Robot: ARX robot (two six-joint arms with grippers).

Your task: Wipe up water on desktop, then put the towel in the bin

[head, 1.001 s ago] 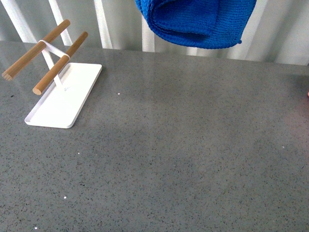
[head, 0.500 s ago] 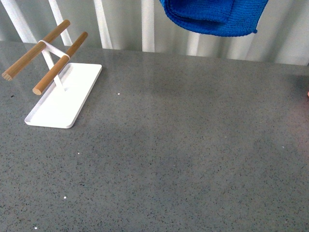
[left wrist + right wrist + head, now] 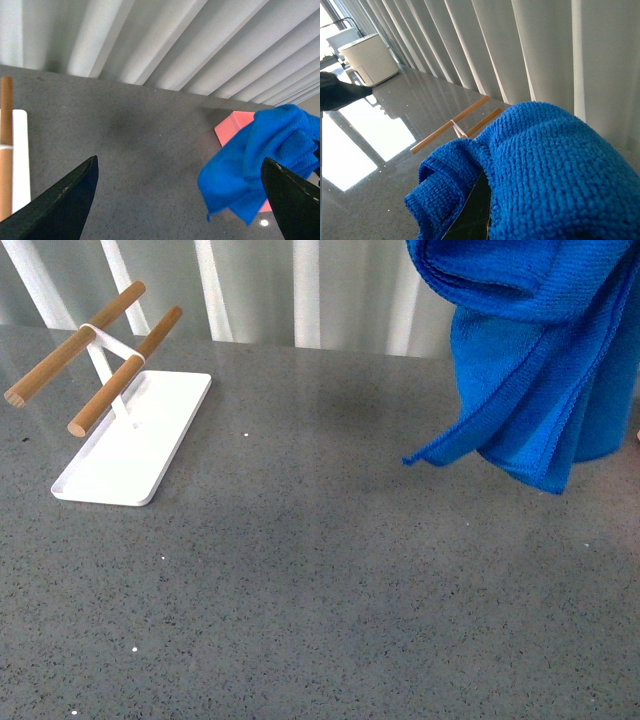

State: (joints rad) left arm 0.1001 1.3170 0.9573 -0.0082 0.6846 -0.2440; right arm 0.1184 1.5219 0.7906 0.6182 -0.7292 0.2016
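The blue towel (image 3: 540,360) hangs in the air over the right side of the dark grey speckled desktop (image 3: 330,570), its lower corner trailing down. My right gripper (image 3: 472,220) is shut on the towel (image 3: 545,170), which covers it almost fully; only a dark finger shows. It is above the front view's top edge. My left gripper (image 3: 179,165) is open and empty above the desktop (image 3: 125,150). From it the towel (image 3: 245,175) shows in front of a pink container (image 3: 232,131) at the desktop's right side.
A white tray (image 3: 165,415) carrying a rack of two wooden bars (image 3: 115,390) stands at the back left. White pleated curtains (image 3: 300,290) run along the desktop's far edge. A white appliance (image 3: 367,62) stands far off.
The towel has moved to the right and come lower. It has unfolded from a bunch at the top edge into a long hanging drape.
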